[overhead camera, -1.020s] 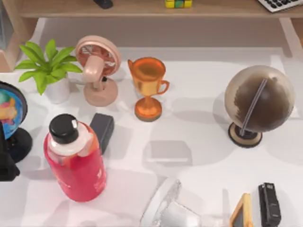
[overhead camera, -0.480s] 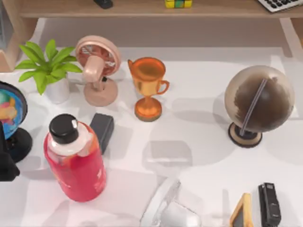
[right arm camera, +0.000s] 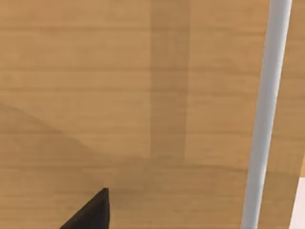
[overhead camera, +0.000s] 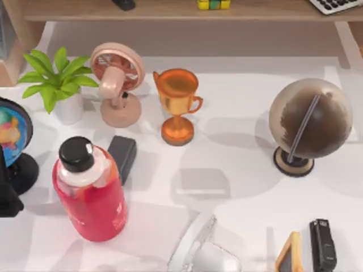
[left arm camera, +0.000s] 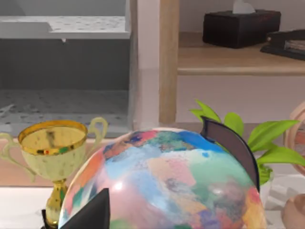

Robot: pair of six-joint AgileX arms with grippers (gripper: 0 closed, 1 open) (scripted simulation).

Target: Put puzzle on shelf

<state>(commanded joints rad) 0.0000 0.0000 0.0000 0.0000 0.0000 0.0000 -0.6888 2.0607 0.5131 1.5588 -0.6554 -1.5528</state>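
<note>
My left gripper [left arm camera: 90,214] hangs right up against the painted globe [left arm camera: 162,186], and a dark tip of it shows low in front of the ball. I cannot tell whether it is spread or pressed together. Just past the globe from it stand a gold cup [left arm camera: 55,148] and a plant [left arm camera: 252,138]. Farther off, higher than the gripper, a black tissue box [left arm camera: 240,26] sits on a wooden ledge. From above, the left arm [overhead camera: 7,201] is at the table's left edge beside that globe [overhead camera: 12,133].

My right gripper [right arm camera: 90,212] is close to a light-brown wood panel [right arm camera: 119,95], with a pale bar [right arm camera: 264,119] running alongside. Here too I cannot tell whether it is spread or pressed together.

The puzzle [overhead camera: 214,4] rests on the shelf [overhead camera: 261,11], yellow and green squares showing, well apart from the left gripper, between a dark object [overhead camera: 123,4] and a keyboard [overhead camera: 334,4].

On the table [overhead camera: 238,153], on the way from the left gripper toward the shelf, stand a red bottle [overhead camera: 91,198], a black box [overhead camera: 122,156], a fan [overhead camera: 116,79] and an orange cup [overhead camera: 177,105]. A brown globe [overhead camera: 309,122] stands farther right.
</note>
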